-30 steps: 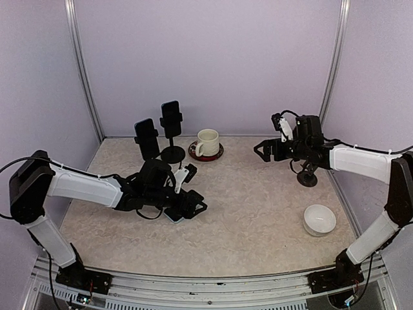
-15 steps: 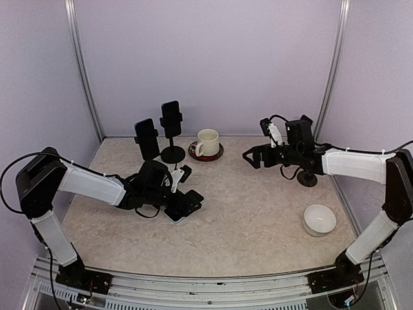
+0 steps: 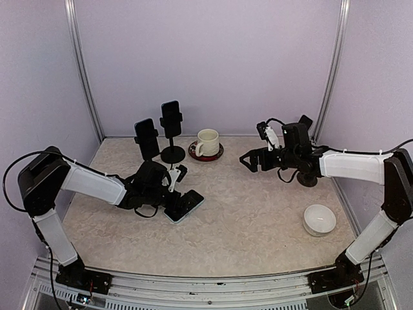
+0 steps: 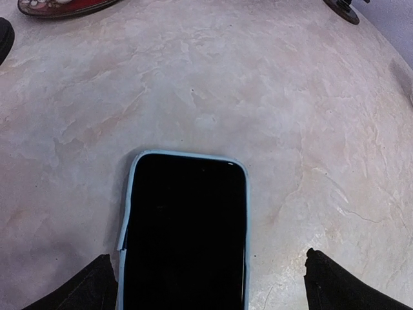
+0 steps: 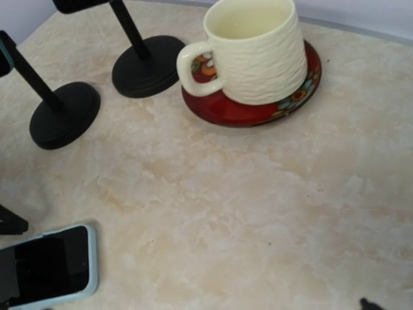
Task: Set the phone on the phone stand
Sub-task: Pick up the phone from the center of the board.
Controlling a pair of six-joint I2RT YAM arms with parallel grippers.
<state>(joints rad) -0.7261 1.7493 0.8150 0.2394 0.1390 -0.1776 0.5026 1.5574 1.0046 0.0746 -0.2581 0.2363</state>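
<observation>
The left gripper [image 3: 173,197] sits low over the table with its jaws spread wide. In its wrist view the dark fingertips [image 4: 77,290] stand on either side of a black-screened phone in a pale blue case [image 4: 184,232]. The left tip is just beside the case and the right tip stands clear of it, so neither clamps the phone. The phone lies flat, screen up, on the beige marbled tabletop [image 3: 258,219], left of centre.

The right gripper [image 3: 248,160] hovers over the rear right part of the table, jaws parted and holding nothing. Just behind its arm is a black phone stand with a round base [image 3: 308,178], partly hidden.

At the rear left a taller black stand [image 3: 171,129] and a shorter black stand [image 3: 147,139] each carry a dark phone upright. Near them a cream ribbed mug [image 5: 258,51] rests on a red patterned saucer [image 5: 219,106]. A small white bowl [image 3: 319,219] sits near the right edge. Pale lilac walls [image 3: 213,58] with metal uprights [image 3: 80,71] enclose the table.
</observation>
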